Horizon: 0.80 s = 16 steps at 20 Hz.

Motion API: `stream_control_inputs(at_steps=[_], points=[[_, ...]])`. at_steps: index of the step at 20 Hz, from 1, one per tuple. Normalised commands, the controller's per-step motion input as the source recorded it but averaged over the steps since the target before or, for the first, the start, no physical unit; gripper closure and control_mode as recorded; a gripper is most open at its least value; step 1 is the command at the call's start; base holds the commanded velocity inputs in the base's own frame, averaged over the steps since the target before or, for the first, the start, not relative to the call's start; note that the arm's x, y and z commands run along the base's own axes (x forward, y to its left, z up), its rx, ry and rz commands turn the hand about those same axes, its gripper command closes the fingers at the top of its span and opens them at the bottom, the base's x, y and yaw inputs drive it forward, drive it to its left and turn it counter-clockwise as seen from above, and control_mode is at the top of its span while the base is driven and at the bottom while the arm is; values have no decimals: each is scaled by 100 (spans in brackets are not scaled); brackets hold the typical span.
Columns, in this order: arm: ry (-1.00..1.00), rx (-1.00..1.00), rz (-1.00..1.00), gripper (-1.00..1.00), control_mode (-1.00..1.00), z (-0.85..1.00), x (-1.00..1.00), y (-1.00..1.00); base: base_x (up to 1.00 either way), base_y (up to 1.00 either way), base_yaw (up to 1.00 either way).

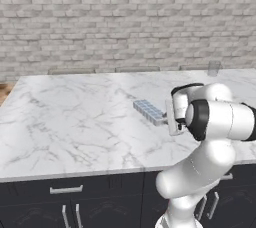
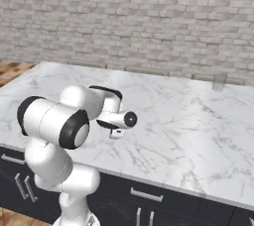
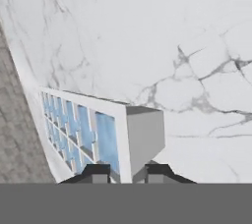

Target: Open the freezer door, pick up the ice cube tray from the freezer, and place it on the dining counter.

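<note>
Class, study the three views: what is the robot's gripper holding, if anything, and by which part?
The gripper holds the ice cube tray by the rim wall at one short end, above the dining counter.

The white arm rises from the base, bends at the elbow and reaches forward, wrist turned sideways. The gripper (image 3: 126, 171) points low and forward, its two dark fingertips (image 3: 96, 171) set close together, pinching a thin edge between them.
</note>
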Motion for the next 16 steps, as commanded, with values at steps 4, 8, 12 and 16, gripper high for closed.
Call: stream_control_inputs(at_steps=[4, 8, 12, 16], points=[[16, 0, 0, -100, -100, 28, 3, 5, 0, 0, 0], [17, 0, 0, -100, -100, 63, 0, -1, 0, 0, 0], [7, 0, 0, -100, -100, 87, 0, 0, 0, 0, 0], [15, 0, 0, -100, -100, 100, -2, 0, 0, 0, 0]])
